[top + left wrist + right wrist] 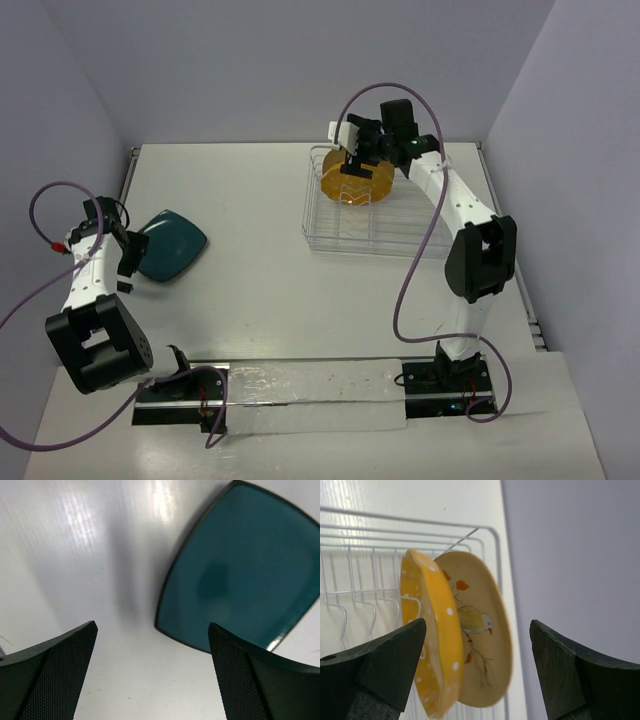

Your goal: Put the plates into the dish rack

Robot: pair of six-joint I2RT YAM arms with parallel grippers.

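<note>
Yellow plate (432, 640) stands in dish rack (340, 243); left pincer (152, 626), right pincer (479, 624) both apart.

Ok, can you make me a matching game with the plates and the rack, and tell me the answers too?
Things:
1 teal plate
2 yellow dotted plate
3 cream bird plate
4 dish rack

Places:
A upright at the rack's very end
B holding two plates
C lying flat on the table
D upright, second from the rack's end

Pairs: 1-C, 2-D, 3-A, 4-B
</note>
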